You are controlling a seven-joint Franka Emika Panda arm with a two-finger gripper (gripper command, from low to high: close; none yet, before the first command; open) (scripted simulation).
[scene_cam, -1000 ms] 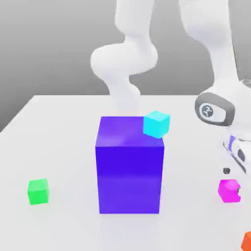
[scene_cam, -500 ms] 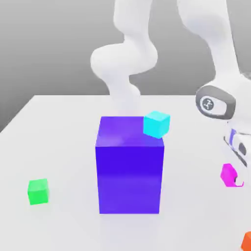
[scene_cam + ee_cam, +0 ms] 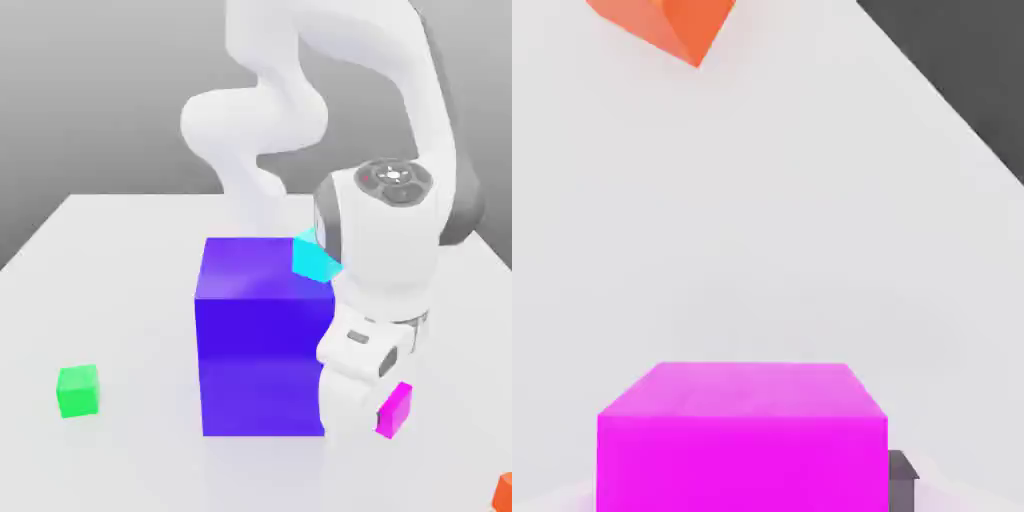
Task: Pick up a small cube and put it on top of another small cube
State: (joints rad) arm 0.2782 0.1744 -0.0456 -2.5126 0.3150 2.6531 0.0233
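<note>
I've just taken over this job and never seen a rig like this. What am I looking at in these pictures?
The machine is one white robot arm ending in a gripper. The exterior view looks at the scene from off the arm; the hand view comes from a camera on the hand itself.

The gripper is holding the small magenta cube. On the pale table are a small green cube, an orange cube and a big blue-purple block. A cyan cube appears by the block's upper corner; its support is unclear.
</note>
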